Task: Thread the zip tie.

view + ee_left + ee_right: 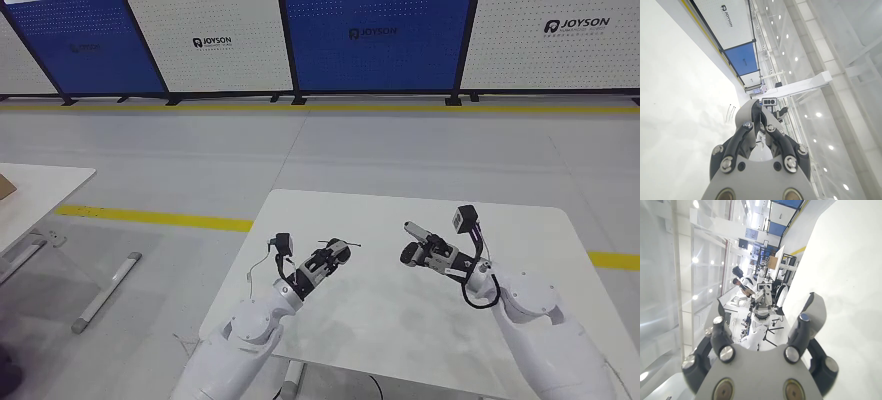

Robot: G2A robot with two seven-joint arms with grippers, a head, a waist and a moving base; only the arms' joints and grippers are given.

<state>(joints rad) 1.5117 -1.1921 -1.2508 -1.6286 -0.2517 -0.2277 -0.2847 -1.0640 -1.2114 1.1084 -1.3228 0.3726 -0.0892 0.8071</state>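
In the centre of the top view, the left gripper (338,252) pinched the tie (350,243), which lay roughly across the frame with one end pointing at the right gripper (409,244), and this one stood spread and empty a little further right.

table (420,330): we see a smooth white top, matt with a faint sheen.
left gripper (758,110): matt grey metal-looking shells, dull black plastic links and bright polished pins; we make out ribbed black pads.
right gripper (764,299): we see matt grey plates, glossy steel-like screw heads and black plastic links.
zip tie (760,116): a thin strip that looks like plastic to us; its finish is too fine to tell.
spare ties (730,112): slim dark plastic-looking strips.
floor (200,160): smooth grey; we note a soft gloss.
wall panels (210,50): perforated boards, matt.
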